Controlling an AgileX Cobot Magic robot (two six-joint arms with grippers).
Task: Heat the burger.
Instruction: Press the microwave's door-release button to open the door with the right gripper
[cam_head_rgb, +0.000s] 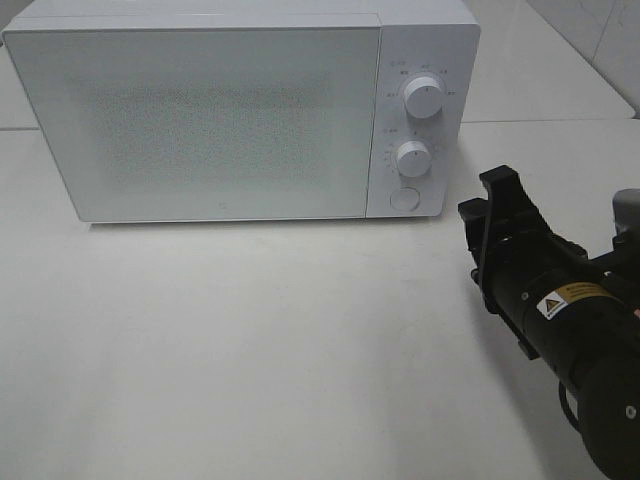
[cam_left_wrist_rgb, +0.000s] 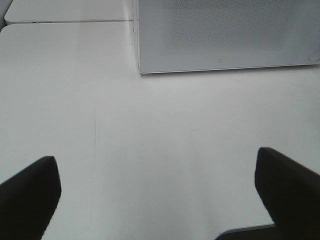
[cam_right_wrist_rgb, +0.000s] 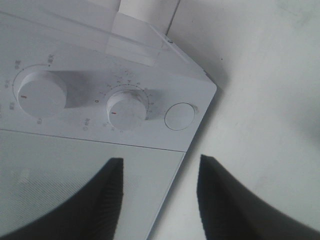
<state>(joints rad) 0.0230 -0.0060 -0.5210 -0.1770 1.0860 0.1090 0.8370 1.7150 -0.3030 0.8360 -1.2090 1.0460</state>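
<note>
The burger is out of view in all three views. A white microwave (cam_head_rgb: 200, 110) stands at the back of the table with its door shut. My right gripper (cam_head_rgb: 485, 195) hovers just right of the microwave's control panel, pointing at it, half open with nothing between its fingers. In the right wrist view the right gripper (cam_right_wrist_rgb: 160, 170) faces the lower knob (cam_right_wrist_rgb: 127, 109) and the round button (cam_right_wrist_rgb: 180, 116). My left gripper (cam_left_wrist_rgb: 157, 185) is wide open over bare table in front of the microwave's (cam_left_wrist_rgb: 225, 35) left part.
The control panel carries an upper knob (cam_head_rgb: 424, 97), a lower knob (cam_head_rgb: 412, 158) and a round button (cam_head_rgb: 404, 198). The white table (cam_head_rgb: 250, 340) spreads in front of the microwave. A table seam runs behind it.
</note>
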